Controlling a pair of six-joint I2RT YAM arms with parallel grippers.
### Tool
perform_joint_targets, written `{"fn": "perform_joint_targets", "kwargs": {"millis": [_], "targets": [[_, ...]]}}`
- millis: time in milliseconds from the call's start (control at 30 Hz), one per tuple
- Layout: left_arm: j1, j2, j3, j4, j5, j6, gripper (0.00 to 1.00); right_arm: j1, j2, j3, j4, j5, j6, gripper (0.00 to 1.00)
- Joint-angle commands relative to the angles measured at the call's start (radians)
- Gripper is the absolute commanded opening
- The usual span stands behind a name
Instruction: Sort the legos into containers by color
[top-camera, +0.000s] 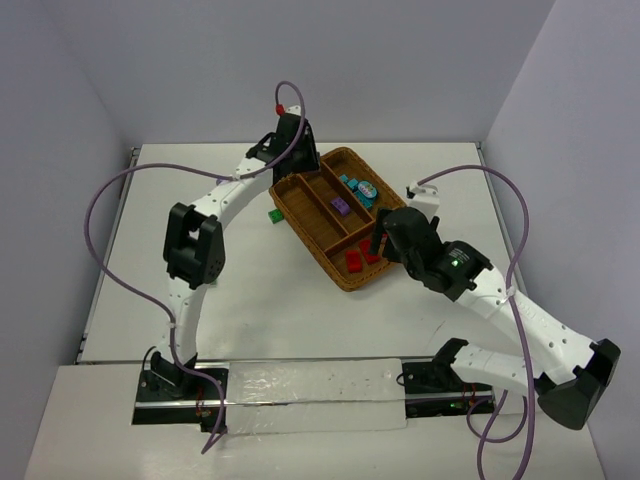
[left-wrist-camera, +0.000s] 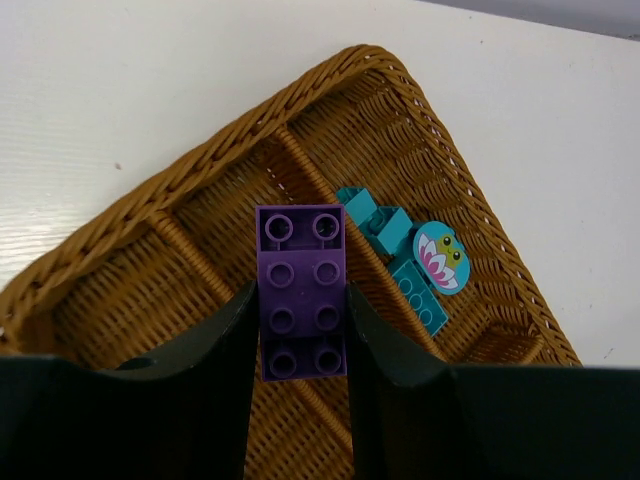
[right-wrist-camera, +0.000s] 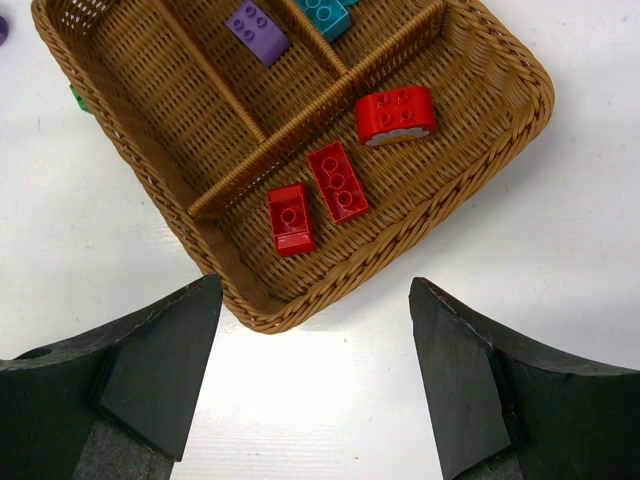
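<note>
White tabletop carries one wicker tray, set at an angle between the two arms.

Left gripper: clamped on a purple lego, with the jaws pressing its two long sides. The studded face is turned toward the wrist camera, and the lego appears clear of the tray floor. Its long axis runs in line with the fingers and points away from the wrist, toward the far corner of the tray. The dividers beneath run obliquely to that axis, not parallel to it.

Governing relation: the held lego hangs over the far end of the tray, mostly above the middle long compartment. Its far right corner overlaps the divider that borders the teal legos. A second purple lego already lies in that middle compartment, nearer the crosswise end; the left wrist view does not show it. Judged step: lower and release into the middle compartment. A slight wrist turn would align the lego with the compartment's length.

Right gripper: jaws apart, holding nothing, hovering over the near rim beside the crosswise compartment, which holds three red legos. The left arm is the nearer to the drop point.

One green lego lies on the tabletop, just beside the tray's left rim.
</note>
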Motion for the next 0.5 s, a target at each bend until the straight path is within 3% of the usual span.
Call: {"fn": "perform_joint_targets", "kwargs": {"millis": [0,67,133,167,300,400,467], "targets": [[-0.006,0.068,0.080,0.029,0.076,-0.073,0.00,0.010,-0.033,-0.005,-0.031,0.048,0.030,0.83],[-0.011,0.089,0.088,0.028,0.078,-0.079,0.00,0.009,-0.033,-0.007,-0.031,0.051,0.030,0.83],[-0.020,0.108,0.086,0.032,0.077,-0.086,0.09,0.011,-0.035,-0.008,-0.034,0.053,0.030,0.83],[-0.021,0.112,0.084,0.036,0.079,-0.086,0.17,0.011,-0.035,-0.008,-0.033,0.053,0.029,0.83],[-0.025,0.123,0.090,0.040,0.092,-0.079,0.68,0.011,-0.030,-0.010,-0.031,0.052,0.027,0.83],[-0.025,0.107,0.091,0.034,0.085,-0.064,0.82,0.011,-0.027,-0.010,-0.028,0.049,0.027,0.83],[-0.025,0.090,0.086,0.028,0.069,-0.052,0.84,0.011,-0.027,-0.010,-0.025,0.049,0.028,0.83]]}}
